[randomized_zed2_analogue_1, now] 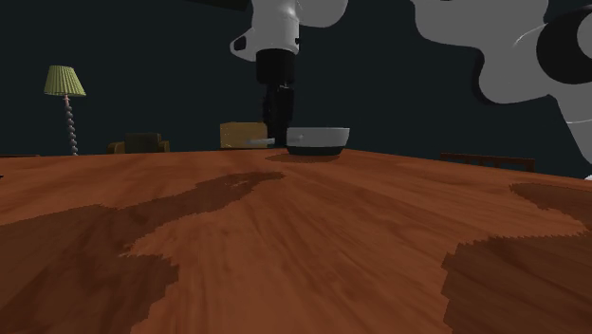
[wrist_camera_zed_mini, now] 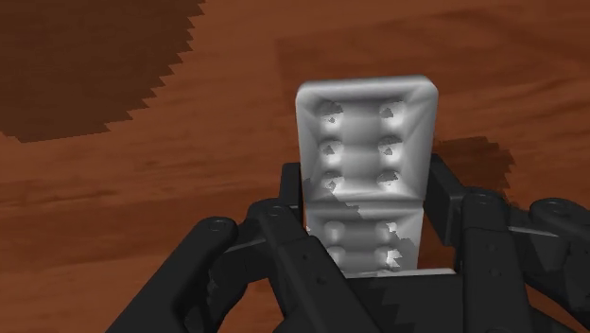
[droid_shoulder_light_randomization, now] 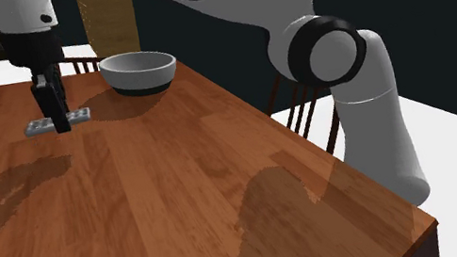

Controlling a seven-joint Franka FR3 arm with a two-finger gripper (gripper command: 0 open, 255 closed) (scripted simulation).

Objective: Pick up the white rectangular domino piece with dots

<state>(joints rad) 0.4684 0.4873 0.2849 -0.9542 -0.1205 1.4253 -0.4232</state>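
The pale grey rectangular domino (droid_shoulder_light_randomization: 37, 127) with rows of dots lies flat between my black fingers, its ends sticking out on both sides. My gripper (droid_shoulder_light_randomization: 55, 112) is shut on its middle and points straight down. In the wrist view the domino (wrist_camera_zed_mini: 364, 132) reaches forward from the gripper (wrist_camera_zed_mini: 364, 203), clasped by a finger (wrist_camera_zed_mini: 291, 201) on each side. Its shadow falls offset on the wood, so it hangs a little above the table. In the second exterior view the domino (randomized_zed2_analogue_1: 256, 142) sits under the gripper (randomized_zed2_analogue_1: 275, 128), next to the bowl.
A white bowl (droid_shoulder_light_randomization: 139, 71) with a dark base stands on the wooden table (droid_shoulder_light_randomization: 179, 188) just to the shoulder view's right of the gripper. A wooden chair (droid_shoulder_light_randomization: 305, 110) stands at the table's right edge. A lamp (randomized_zed2_analogue_1: 64, 83) stands far off.
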